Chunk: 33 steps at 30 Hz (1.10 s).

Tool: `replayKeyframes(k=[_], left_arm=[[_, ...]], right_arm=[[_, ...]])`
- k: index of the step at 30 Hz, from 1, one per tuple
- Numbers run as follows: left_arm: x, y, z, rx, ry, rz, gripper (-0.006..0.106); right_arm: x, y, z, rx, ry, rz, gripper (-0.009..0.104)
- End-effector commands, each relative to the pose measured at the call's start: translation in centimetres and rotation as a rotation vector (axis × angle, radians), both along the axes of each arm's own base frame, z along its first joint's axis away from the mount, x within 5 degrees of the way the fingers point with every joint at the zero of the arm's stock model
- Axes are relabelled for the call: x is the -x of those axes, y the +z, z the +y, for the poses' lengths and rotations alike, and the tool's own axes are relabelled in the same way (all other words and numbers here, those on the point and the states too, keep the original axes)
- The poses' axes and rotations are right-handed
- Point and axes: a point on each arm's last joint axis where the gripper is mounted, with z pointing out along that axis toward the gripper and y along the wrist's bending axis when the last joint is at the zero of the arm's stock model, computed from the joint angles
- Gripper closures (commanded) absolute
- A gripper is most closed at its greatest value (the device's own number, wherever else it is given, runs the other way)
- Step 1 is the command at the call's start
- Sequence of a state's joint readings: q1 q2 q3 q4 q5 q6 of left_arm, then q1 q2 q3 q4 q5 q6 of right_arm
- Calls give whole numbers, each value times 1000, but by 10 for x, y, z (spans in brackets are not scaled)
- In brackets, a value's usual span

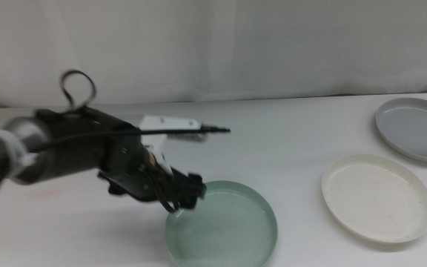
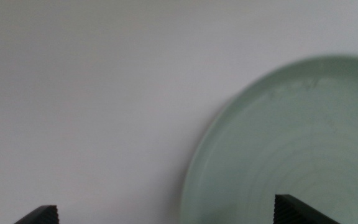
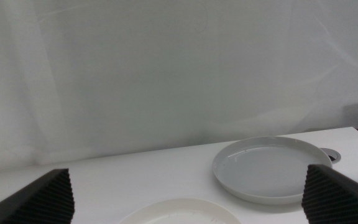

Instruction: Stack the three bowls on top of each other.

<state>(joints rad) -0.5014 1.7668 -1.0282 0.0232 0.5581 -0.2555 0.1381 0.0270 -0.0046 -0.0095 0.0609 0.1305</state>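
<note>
My left claw [image 1: 182, 194] hangs wide open over the far left rim of the pale mint green round plastic bowl [image 1: 222, 226], holding nothing. Right of it sits the cream white round bowl [image 1: 377, 197]. Farthest back is the light grey round bowl [image 1: 416, 128]. My right claw [image 3: 188, 198] waits, wide open and empty, above the white table [image 1: 288, 141].

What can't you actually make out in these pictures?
- Middle view: the left gripper is motion-blurred at the mint green bowl; contact unclear, and the bowl's near rim is cut off.
- Right wrist view: the cream white bowl is mostly cut off.
- Middle view: the grey bowl is clipped.
</note>
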Motion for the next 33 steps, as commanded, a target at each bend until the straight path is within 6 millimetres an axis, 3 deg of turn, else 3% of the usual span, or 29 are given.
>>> replayKeyframes(k=[1,5,13,15,19,21,24,25,30,33], left_arm=[[-4,22,7,9,-14,-102,10],[-7,60,33,39,46,-233,10],[7,137,118,55,260,-477,10],[23,162,144,36,313,-573,13],[61,188,163,23,359,-689,32],[80,194,167,28,382,-731,51],[111,189,170,10,379,-789,94],[122,187,170,2,370,-819,103],[172,167,168,53,368,-984,103],[197,145,166,99,362,-1098,103]], right_arm=[[-1,-13,0,12,3,27,-8],[-1,-13,0,12,3,27,-8],[-1,-12,0,10,4,13,-8],[-1,-12,0,10,4,13,-8],[-1,-12,0,11,4,13,-8],[-1,-12,0,14,4,12,-8],[-1,-12,0,14,4,12,-8],[-1,-12,0,14,4,12,-8],[-1,-11,0,13,4,9,-8],[-1,-11,0,12,4,0,-8]])
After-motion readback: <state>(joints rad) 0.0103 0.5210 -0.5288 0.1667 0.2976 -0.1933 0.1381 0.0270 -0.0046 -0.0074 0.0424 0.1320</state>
